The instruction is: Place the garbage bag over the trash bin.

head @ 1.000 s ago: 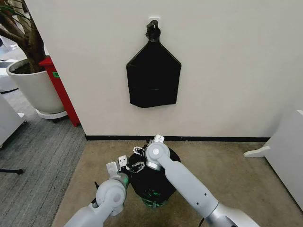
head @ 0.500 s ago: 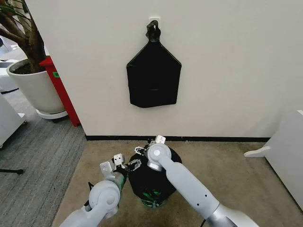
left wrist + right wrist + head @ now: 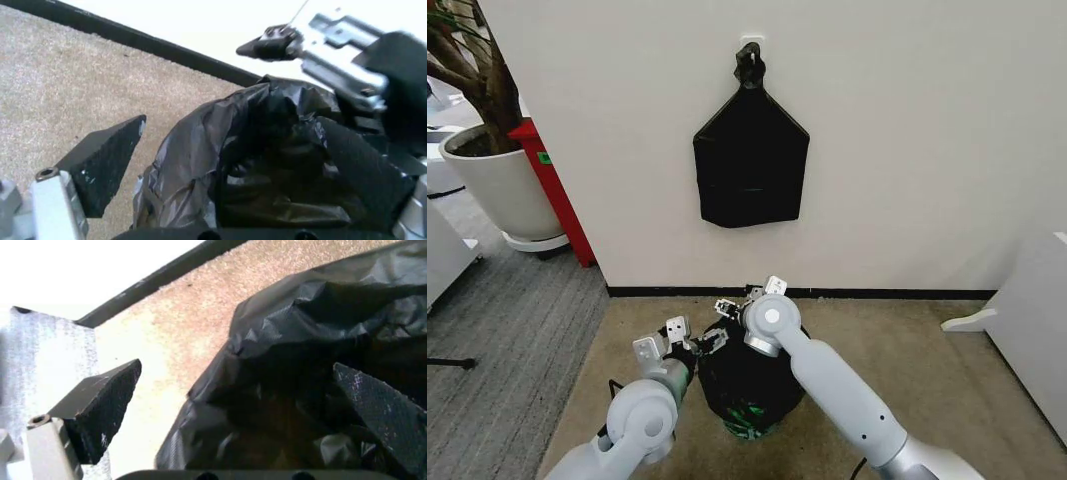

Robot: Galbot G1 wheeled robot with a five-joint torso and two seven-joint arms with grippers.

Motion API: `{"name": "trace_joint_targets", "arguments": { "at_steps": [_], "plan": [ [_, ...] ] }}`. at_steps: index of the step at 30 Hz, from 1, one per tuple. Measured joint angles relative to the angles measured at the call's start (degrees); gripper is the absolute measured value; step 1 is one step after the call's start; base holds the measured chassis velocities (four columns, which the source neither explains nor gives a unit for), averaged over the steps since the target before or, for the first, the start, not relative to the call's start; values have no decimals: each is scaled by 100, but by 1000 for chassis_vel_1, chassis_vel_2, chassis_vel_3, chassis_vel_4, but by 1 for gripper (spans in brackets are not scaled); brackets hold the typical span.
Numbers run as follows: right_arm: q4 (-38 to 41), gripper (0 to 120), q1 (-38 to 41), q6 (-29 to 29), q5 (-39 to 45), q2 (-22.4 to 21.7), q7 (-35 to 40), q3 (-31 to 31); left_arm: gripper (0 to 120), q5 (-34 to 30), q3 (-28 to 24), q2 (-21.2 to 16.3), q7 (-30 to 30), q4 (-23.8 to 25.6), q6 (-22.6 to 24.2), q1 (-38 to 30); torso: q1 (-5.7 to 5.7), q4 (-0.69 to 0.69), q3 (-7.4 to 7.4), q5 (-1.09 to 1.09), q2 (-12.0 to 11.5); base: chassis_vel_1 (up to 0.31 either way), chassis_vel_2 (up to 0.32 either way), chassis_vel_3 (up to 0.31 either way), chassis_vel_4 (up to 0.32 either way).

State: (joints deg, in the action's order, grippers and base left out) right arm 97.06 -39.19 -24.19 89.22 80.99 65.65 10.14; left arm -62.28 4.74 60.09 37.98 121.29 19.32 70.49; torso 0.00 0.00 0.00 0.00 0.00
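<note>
The glossy black garbage bag (image 3: 749, 372) is draped over the trash bin (image 3: 749, 416) on the floor by the wall. Of the bin, just the low part with green print shows. My left gripper (image 3: 695, 343) is at the bag's left upper edge and open. One of its fingers (image 3: 107, 162) is outside the crinkled plastic (image 3: 200, 165) and the other is inside the mouth. My right gripper (image 3: 730, 308) is at the bag's far top edge, also open. It straddles the bag's rim (image 3: 280, 315), with one finger (image 3: 100, 405) outside over the carpet.
A flat black bundle (image 3: 750, 165) hangs from a hook on the wall above the bin. A large white plant pot (image 3: 497, 185) and a red panel (image 3: 555, 190) stand at the left. White furniture (image 3: 1032, 330) is at the right. Tan carpet surrounds the bin.
The left arm has drawn back and to the left. The right wrist has shifted right and toward the wall. The two grippers now stand further apart across the bag's mouth.
</note>
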Motion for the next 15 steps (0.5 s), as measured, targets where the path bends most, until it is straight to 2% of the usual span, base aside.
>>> {"name": "trace_joint_targets", "arguments": {
  "at_steps": [5,8,9,10,11,12,13,15],
  "plan": [
    [644,100,-128,86,110,-210,137,-45,100,117,25,-5,-32,119,-93,42,0,1,0,0,0,0,0,0,0],
    [1527,100,-400,206,125,-554,-138,-308,100,602,74,-88,-284,217,-281,94,0,0,-1,1,0,0,0,0,0],
    [1705,100,-495,219,68,-654,-335,-393,100,792,87,-116,-402,222,-335,112,0,1,-1,1,0,0,0,0,0],
    [1979,100,-741,228,-287,-894,-918,-573,100,1220,112,-176,-698,220,-481,165,0,0,-1,0,0,0,0,0,0],
    [1979,100,-741,228,-287,-894,-918,-573,100,1220,112,-176,-698,220,-481,165,0,0,-1,0,0,0,0,0,0],
    [2067,100,-883,245,-606,-1020,-1289,-665,100,1494,129,-217,-918,207,-583,212,0,0,-1,1,0,0,0,0,0],
    [2172,100,-1136,315,-1274,-1219,-1991,-825,100,1923,158,-296,-1250,187,-715,314,0,-3,-1,2,0,0,0,0,0],
    [2275,100,-1465,460,-2182,-1485,-2837,-1127,100,2466,211,-418,-1612,183,-905,514,0,-3,-1,2,0,0,0,0,0]
  ]
}}
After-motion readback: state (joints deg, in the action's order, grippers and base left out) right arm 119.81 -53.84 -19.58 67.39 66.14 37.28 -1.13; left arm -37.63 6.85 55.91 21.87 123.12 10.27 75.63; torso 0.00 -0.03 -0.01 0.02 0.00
